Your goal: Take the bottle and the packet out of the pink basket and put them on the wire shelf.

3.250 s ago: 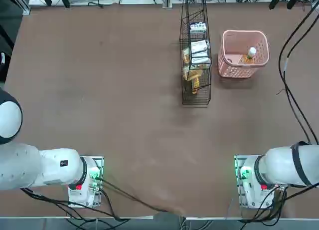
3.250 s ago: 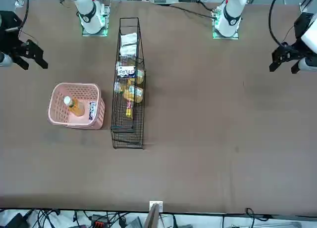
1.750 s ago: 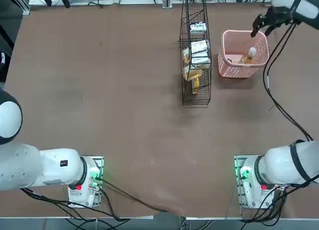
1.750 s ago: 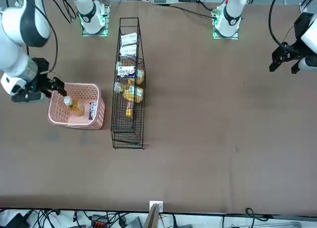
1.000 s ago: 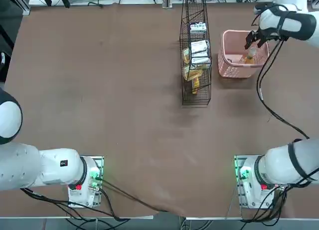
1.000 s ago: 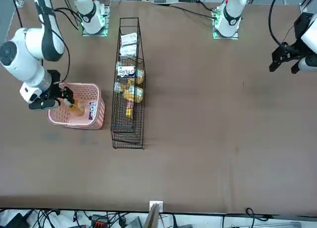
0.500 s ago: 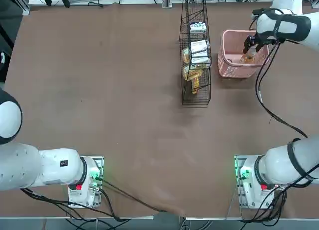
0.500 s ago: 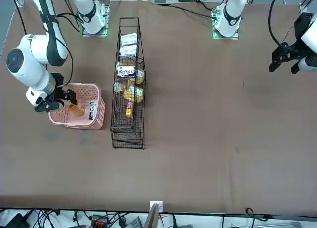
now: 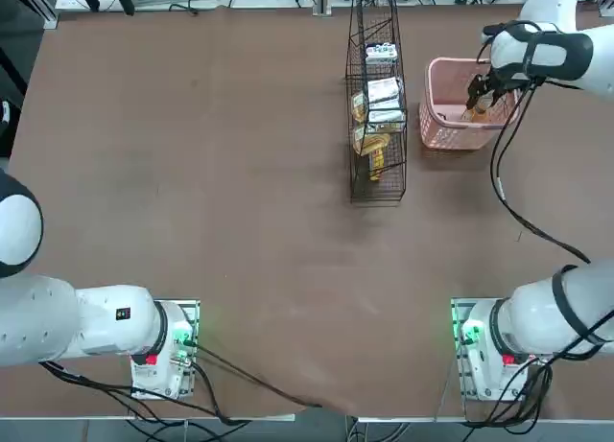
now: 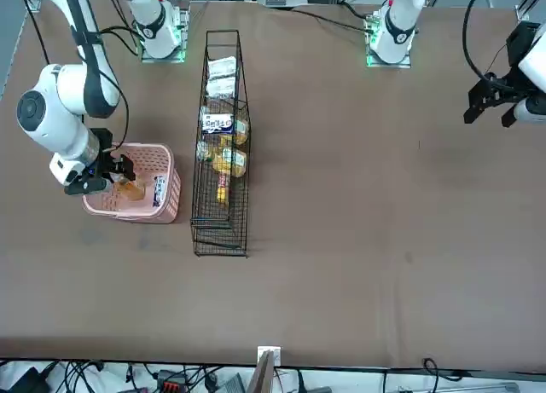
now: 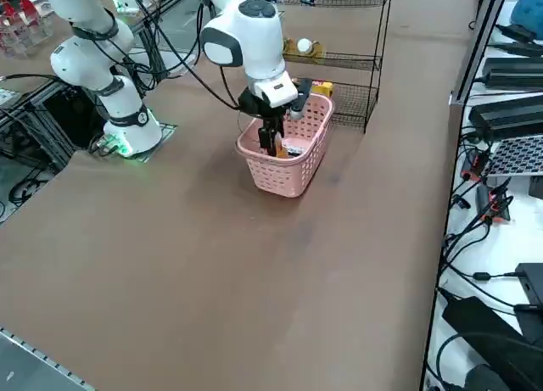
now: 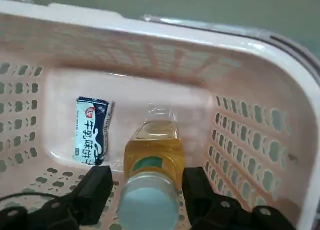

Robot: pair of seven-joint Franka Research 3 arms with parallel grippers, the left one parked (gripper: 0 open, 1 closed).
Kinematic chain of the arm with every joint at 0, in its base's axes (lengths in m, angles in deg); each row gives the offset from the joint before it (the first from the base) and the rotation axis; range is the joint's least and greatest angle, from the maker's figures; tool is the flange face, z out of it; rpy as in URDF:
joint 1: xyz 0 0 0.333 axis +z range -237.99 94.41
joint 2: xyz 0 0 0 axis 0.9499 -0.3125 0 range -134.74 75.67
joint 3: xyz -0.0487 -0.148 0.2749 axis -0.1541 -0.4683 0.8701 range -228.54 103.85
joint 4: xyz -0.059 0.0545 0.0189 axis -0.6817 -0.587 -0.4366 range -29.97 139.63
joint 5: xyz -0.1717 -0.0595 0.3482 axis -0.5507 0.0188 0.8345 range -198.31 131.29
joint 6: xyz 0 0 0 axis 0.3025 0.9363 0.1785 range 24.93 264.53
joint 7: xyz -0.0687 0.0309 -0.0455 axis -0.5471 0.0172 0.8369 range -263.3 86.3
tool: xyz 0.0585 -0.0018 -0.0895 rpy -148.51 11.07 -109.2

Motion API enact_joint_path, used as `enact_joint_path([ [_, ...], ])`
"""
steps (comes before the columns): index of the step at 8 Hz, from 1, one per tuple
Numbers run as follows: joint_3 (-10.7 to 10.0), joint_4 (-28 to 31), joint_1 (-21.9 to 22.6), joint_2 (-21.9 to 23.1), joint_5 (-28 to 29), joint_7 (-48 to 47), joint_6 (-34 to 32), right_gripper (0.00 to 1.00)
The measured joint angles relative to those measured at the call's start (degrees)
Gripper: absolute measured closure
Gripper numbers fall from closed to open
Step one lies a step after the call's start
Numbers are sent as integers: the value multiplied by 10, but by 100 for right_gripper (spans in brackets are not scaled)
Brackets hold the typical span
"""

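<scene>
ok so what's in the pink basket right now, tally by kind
bottle: 1
packet: 1
total: 2
Both lie inside the pink basket; the right gripper is down in it with a finger on either side of the bottle's cap.

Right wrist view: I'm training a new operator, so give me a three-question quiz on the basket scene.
1. True or false: the right gripper has its fingers on either side of the bottle cap.
2. Inside the pink basket, what lies beside the bottle? A) the packet B) a spoon C) nothing
3. Fill in: the black rack beside the basket is the wire ____.

Key: 1 true; 2 A; 3 shelf.
</scene>
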Motion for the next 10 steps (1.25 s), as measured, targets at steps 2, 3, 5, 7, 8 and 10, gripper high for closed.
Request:
enact_joint_path([
  [2, 0, 0, 0, -3, 0, 0, 1, 17],
  [3, 0, 0, 0, -4, 0, 1, 1, 23],
  [5, 0, 0, 0, -4, -3, 1, 2, 39],
  [7, 0, -1, 0, -3, -4, 2, 2, 45],
  [8, 0, -3, 0, 0, -4, 3, 2, 45],
  [10, 0, -29, 0, 25, -4, 4, -43, 45],
])
